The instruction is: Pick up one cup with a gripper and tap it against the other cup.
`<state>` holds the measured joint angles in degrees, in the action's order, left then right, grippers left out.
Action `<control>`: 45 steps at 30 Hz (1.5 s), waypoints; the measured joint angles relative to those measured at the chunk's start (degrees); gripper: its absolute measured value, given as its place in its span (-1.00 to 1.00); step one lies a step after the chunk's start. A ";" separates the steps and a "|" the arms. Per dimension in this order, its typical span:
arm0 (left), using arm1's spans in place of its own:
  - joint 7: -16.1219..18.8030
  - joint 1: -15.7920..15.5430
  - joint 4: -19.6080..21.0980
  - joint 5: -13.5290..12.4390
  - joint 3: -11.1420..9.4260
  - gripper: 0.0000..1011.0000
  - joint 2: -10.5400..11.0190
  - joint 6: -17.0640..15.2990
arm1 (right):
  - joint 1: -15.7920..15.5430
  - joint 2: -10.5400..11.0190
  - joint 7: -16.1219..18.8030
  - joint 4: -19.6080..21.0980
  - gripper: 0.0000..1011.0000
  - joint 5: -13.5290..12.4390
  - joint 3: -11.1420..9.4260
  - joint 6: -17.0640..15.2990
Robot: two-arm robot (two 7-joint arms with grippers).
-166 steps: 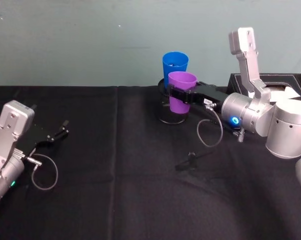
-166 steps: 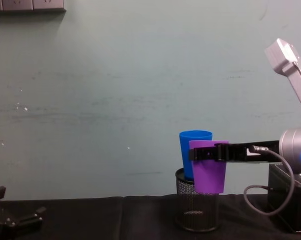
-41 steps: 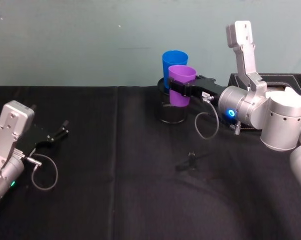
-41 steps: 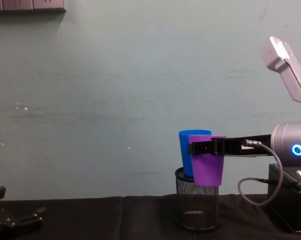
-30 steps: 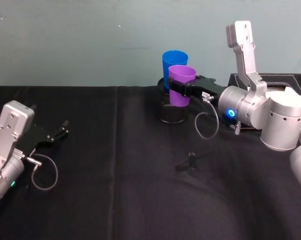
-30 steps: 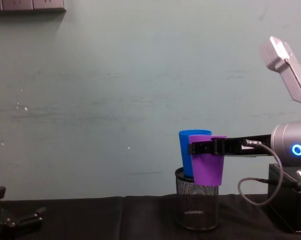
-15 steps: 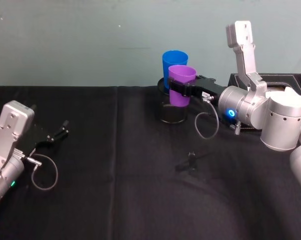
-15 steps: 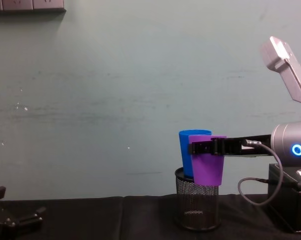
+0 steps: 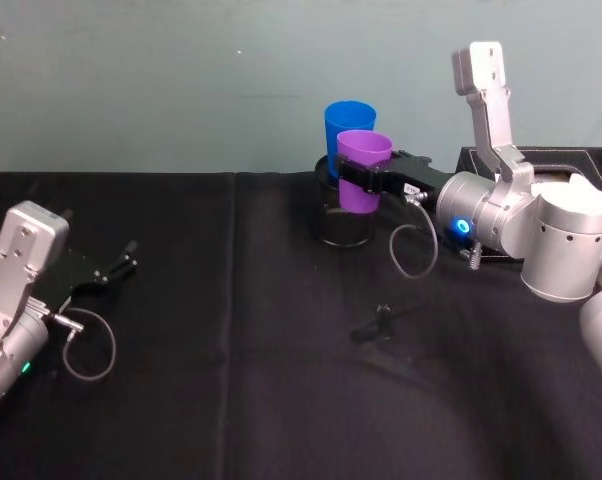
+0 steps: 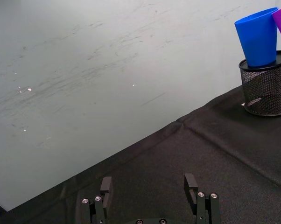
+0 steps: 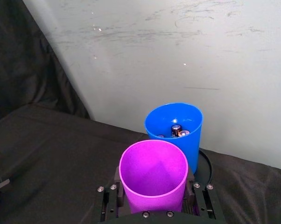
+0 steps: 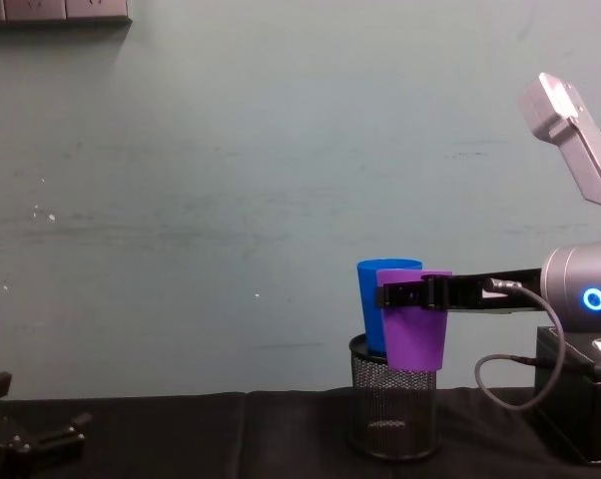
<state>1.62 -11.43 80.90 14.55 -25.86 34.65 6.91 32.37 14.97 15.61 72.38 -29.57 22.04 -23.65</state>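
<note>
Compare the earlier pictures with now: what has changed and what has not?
The right end effector, shut on the purple tapered plastic cup, carried it slightly up and forward, closer to the bright blue plastic cup; contact cannot be judged. Unchanged: the grip, the blue cup in the black wire-mesh holder, the left end effector open above the table.

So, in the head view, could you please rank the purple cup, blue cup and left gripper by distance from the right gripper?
1. purple cup, in the right gripper.
2. blue cup, just behind.
3. left gripper, far left.
</note>
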 joint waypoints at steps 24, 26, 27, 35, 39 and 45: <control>0.00 0.00 0.00 0.00 0.00 0.98 0.00 0.00 | 0.00 0.00 0.00 0.00 0.44 0.00 0.00 0.00; 0.00 0.00 0.00 0.00 0.00 0.98 0.00 0.00 | 0.00 0.00 0.00 0.00 0.44 0.00 0.00 0.00; 0.00 0.00 0.00 0.00 0.00 0.98 0.00 0.00 | 0.00 0.00 0.00 0.00 0.44 0.00 0.00 0.00; 0.00 0.00 0.00 0.00 0.00 0.98 0.00 0.00 | 0.00 0.00 0.00 0.00 0.44 0.00 0.00 0.00; 0.00 0.00 0.00 0.00 0.00 0.98 0.00 0.00 | 0.00 0.00 0.00 0.00 0.44 0.00 0.00 0.00; 0.00 0.00 0.00 0.00 0.00 0.98 0.00 0.00 | 0.00 0.00 0.00 0.00 0.44 0.00 0.00 0.00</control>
<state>1.62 -11.43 80.90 14.55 -25.86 34.65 6.91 32.38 14.97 15.61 72.38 -29.57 22.04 -23.65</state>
